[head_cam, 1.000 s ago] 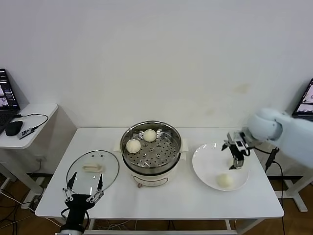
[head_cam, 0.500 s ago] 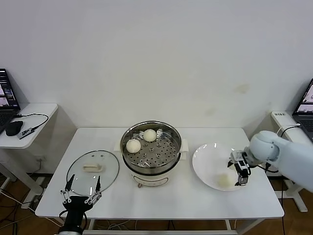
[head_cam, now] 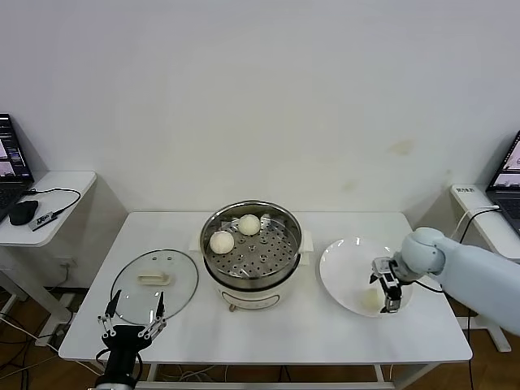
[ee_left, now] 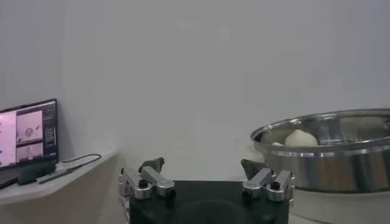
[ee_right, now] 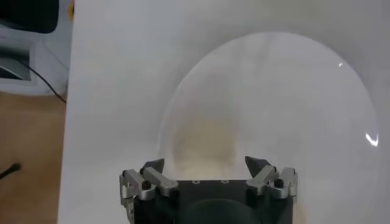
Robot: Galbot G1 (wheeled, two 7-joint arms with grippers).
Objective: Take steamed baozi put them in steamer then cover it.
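While its jaws stand spread around a baozi (head_cam: 372, 299) on the plate (head_cam: 341, 268), right of the steamer (head_cam: 252, 244), the right gripper (head_cam: 385, 286) risks denting soft dough; the left gripper (head_cam: 130, 325) waits open near the cover (head_cam: 154, 281).

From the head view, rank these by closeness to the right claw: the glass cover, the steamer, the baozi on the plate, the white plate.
Right claw, open, is down over the plate.
1. Baozi on the plate: right at the claw, partly hidden.
2. White plate: directly beneath it.
3. Steamer: table centre, holding two buns.
4. Glass cover: far left, by the left claw.
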